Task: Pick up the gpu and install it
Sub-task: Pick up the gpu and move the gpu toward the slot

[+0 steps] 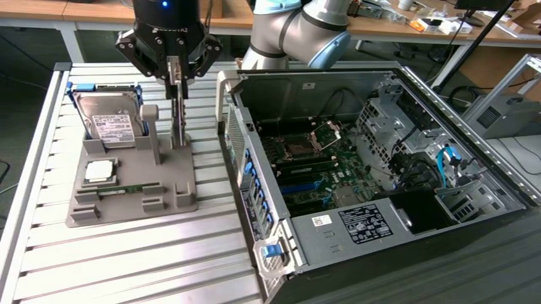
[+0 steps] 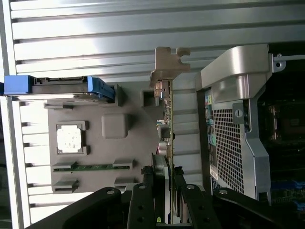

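The gripper [image 1: 174,79] [image 2: 167,180] is drawn narrow over the gpu [image 1: 180,120] [image 2: 167,121], jaws either side of its top edge and, as far as I can tell, pinching it. The gpu stands on edge in the tray [image 1: 173,190]. It looks light, stiff, thin and fragile, so best held by the bare board edge. A post [image 1: 151,126] stands just beside it and the drive [image 1: 113,120] further to the exterior view's left. The case [image 1: 232,126] wall is near on the right.
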`<state>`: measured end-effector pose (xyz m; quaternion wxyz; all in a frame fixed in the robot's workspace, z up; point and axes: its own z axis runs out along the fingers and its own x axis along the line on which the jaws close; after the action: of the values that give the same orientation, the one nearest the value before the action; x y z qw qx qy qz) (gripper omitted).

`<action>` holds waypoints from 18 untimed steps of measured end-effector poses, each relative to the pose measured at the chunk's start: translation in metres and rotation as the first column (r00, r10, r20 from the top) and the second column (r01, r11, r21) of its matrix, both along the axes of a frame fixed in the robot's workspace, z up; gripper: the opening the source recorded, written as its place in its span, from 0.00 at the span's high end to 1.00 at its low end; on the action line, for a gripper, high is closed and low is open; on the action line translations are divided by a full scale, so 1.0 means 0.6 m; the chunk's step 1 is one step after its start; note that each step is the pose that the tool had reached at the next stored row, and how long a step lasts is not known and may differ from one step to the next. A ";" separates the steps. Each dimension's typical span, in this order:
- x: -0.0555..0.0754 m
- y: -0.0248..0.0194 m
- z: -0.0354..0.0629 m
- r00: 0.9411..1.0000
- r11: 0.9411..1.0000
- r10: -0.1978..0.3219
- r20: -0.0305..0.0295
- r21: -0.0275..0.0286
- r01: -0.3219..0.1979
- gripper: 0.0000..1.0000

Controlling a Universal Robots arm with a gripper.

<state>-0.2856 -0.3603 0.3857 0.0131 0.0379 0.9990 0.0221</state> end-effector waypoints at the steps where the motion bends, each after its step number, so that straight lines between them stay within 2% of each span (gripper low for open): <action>1: 0.000 0.0000 0.001 1.000 1.000 0.000 0.000 0.000 0.000 0.73; 18: 0.000 0.0000 0.028 1.000 1.000 0.000 0.000 0.000 0.000 0.73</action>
<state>-0.2856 -0.3603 0.4026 0.0130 0.0379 0.9990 0.0221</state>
